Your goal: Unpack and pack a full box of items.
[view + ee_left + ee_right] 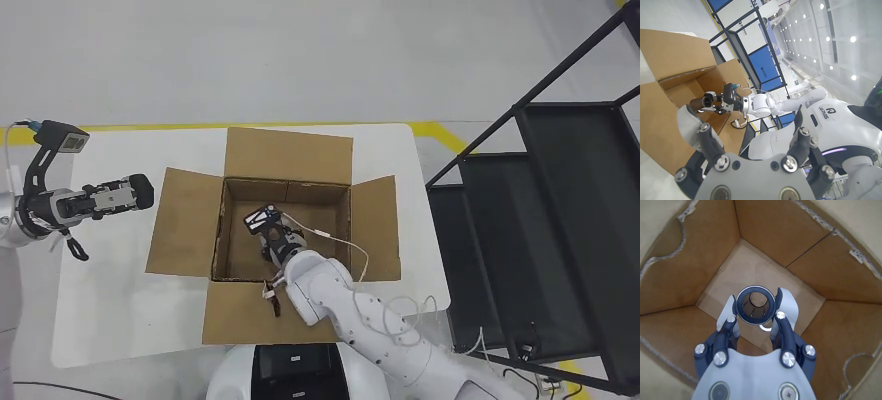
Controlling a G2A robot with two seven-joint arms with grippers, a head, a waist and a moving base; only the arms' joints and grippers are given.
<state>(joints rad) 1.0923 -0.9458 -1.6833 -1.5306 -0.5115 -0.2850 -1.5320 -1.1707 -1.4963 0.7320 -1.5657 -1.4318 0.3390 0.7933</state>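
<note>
**Right gripper holds a hollow cylinder in the open box**

Nearest you, the right gripper (756, 299) points down into the open cardboard box (290, 155). Its two fingers pinch a hollow metal cylinder (755, 321) by its sides. The cylinder has a dark ring around its open end. It hangs in the box's opening, apart from the brown floor below. A small pale ring shows just under it, and you cannot tell what that is. The box's four flaps are folded outward over the white table (100, 320). On the robot's left side, the left gripper (140, 190) hangs above the table beside the box's left flap. Its fingers are spread with nothing between them. Farthest off, past the table's right edge, stands a dark metal rack with shelves.
</note>
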